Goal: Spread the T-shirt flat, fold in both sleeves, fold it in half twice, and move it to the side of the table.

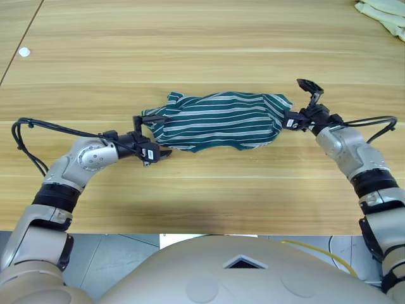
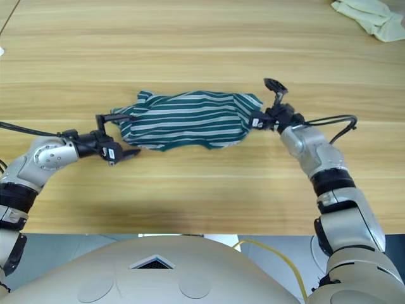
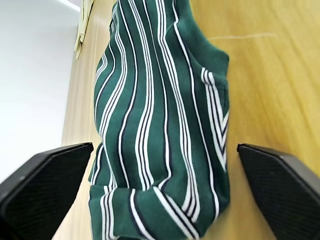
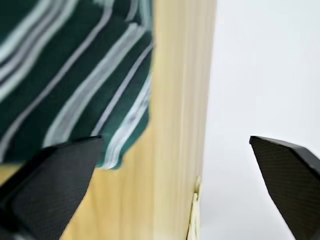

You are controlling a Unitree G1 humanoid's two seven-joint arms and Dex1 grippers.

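A dark green T-shirt (image 1: 218,120) with white stripes lies fairly flat in a long strip across the middle of the wooden table (image 1: 202,38). My left gripper (image 1: 152,135) is at the shirt's left end and is open. In the left wrist view the striped cloth (image 3: 160,125) sits between the two black fingers (image 3: 45,175). My right gripper (image 1: 299,104) is at the shirt's right end, also open. One of its fingers is raised above the table and the other is by the shirt's edge (image 4: 65,65). Neither gripper holds the cloth.
A pale crumpled cloth (image 1: 383,16) lies at the far right corner of the table. A small white round object (image 1: 24,52) sits at the far left. Bare wood surrounds the shirt, and the table's front edge runs just before my arms.
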